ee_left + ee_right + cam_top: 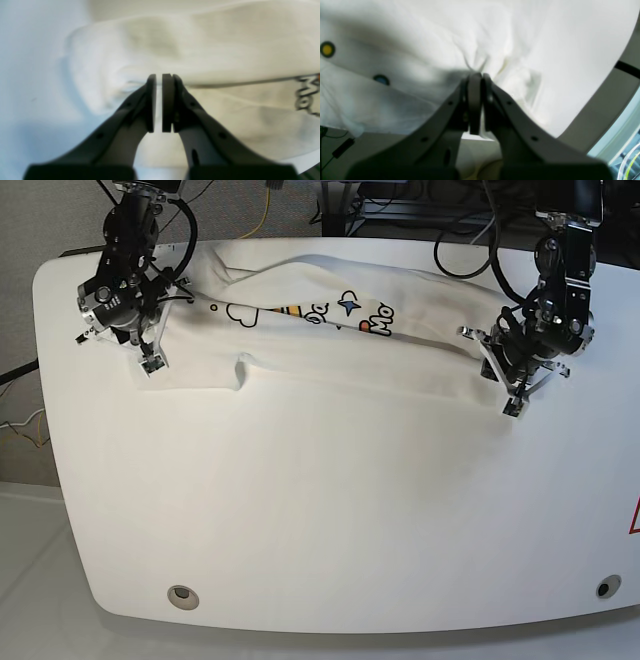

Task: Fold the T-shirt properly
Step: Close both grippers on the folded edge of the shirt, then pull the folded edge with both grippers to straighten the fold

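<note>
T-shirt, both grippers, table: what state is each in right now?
T-shirt: stretched into a long band between the arms, partly folded, print showing.
Left gripper: narrow gap between pads, at the shirt's edge; grip unclear.
Right gripper: shut on bunched cloth.
Table: bearing the shirt at its far side.

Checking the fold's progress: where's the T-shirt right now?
In the base view the T-shirt stretches across the table's far half, between the right gripper and left gripper.

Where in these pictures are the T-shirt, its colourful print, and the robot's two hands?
T-shirt (330, 365), base view, table's far half.
Print (350, 308), base view, blue star.
Left hand (159, 80), left wrist view, between fingertips.
Right hand (478, 76), right wrist view, between fingertips.
</note>
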Available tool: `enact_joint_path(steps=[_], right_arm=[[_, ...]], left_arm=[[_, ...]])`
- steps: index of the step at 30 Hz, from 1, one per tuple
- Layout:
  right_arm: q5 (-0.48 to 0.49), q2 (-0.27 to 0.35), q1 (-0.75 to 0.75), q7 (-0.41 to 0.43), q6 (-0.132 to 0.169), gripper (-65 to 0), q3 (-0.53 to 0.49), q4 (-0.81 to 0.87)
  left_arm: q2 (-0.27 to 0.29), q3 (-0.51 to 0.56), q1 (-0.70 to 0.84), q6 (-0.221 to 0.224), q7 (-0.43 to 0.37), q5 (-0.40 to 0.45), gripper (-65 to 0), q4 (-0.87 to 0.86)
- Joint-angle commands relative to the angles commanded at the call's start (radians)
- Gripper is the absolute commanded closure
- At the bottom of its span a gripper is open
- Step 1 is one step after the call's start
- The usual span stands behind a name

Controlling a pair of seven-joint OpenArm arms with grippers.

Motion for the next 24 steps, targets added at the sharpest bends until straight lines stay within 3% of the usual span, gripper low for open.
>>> enact_joint_path(steps=[16,24], right_arm=[[0.000,-0.011,0.031,0.056,0.000,-1.3,-0.002,-0.190],[0.000,-0.011,0.075,0.136,0.000,-1.3,-0.002,-0.267]], left_arm=[[-0.002,0.051,0.014,0.000,-0.216,0.000,-2.1,-0.275],[-0.003,0.052,-0.003,-0.003,-0.244,0.000,-2.1,-0.325]])
